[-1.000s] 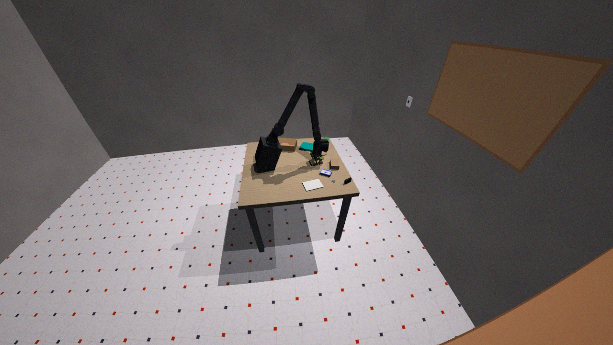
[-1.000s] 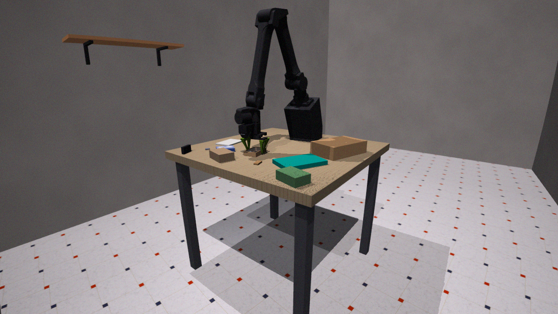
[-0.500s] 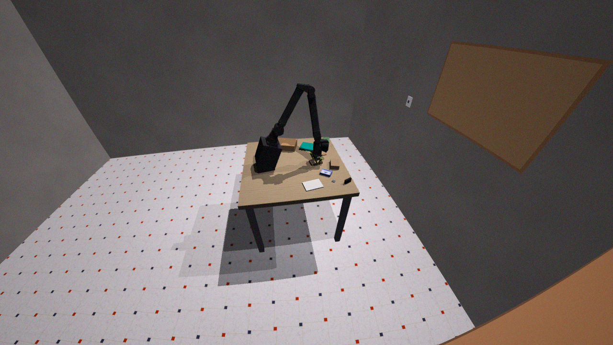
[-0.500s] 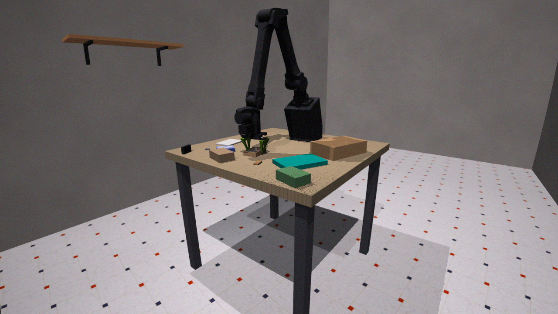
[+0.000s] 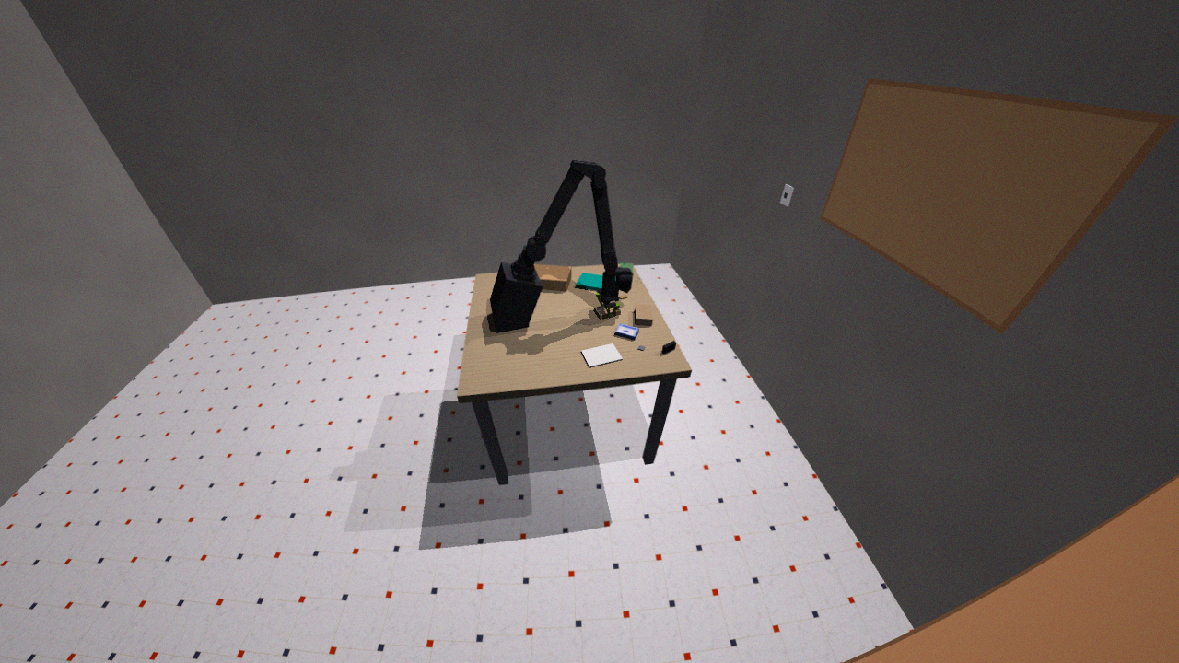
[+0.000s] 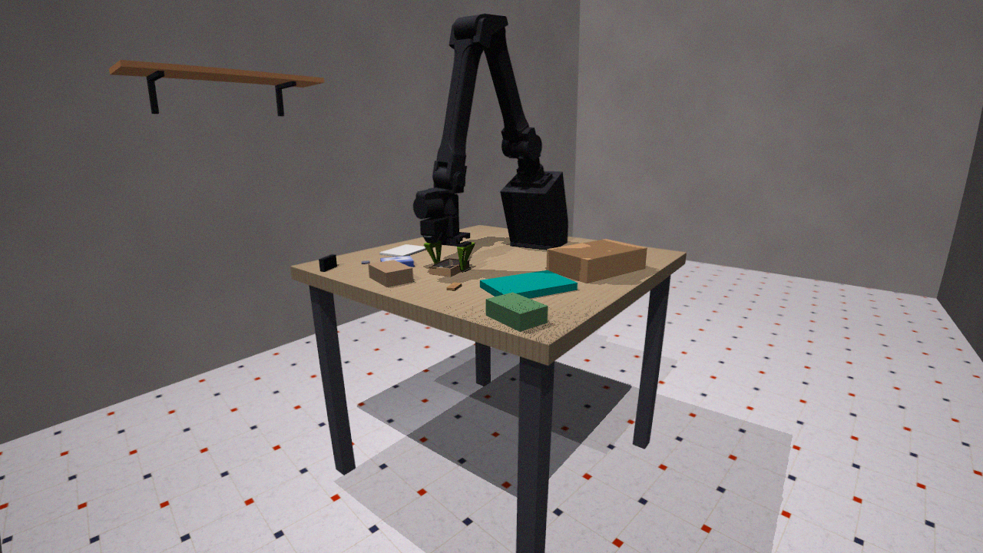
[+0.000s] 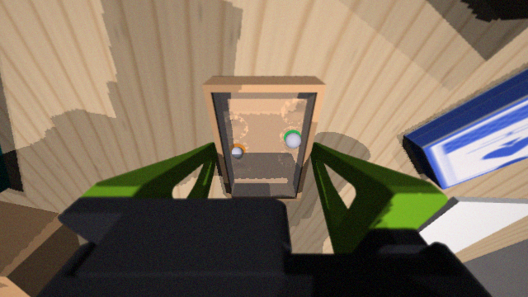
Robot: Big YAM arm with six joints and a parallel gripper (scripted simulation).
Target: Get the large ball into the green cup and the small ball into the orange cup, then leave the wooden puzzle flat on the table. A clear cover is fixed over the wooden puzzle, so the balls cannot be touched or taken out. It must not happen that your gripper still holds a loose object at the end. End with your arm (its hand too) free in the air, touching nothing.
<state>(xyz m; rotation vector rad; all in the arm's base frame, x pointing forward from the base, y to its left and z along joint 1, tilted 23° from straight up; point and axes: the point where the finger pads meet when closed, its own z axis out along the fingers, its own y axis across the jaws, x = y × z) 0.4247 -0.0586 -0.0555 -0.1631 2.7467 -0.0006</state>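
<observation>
Your gripper (image 7: 262, 165) hangs low over the wooden puzzle (image 7: 264, 84), its green fingers spread wide, one on each side of the frame and holding nothing. From the wrist view they look just clear of the puzzle's side walls, though you cannot be sure there is no contact.

The puzzle lies flat on the table (image 6: 412, 302), near its middle. Under the clear cover, the large ball (image 7: 293, 140) sits inside the green cup (image 7: 292, 132), and the small ball (image 7: 237, 152) sits inside the orange cup (image 7: 238, 146). Judging by this, both balls are home and the puzzle is set down, so the task looks essentially done; all that seems left for you is to lift the arm away without nudging the frame.

Only the wrist view shows you the balls and cup rings; in the other two views the puzzle is too small to read. The exterior view gives you what the wrist cannot: the fingertips reach down to about the puzzle's level, and nearby stand a small brown block (image 6: 390, 272), a teal slab (image 6: 527, 283) and a green block (image 6: 516, 309). The top view shows the whole table, with a white sheet (image 5: 601, 354) near its front edge.
</observation>
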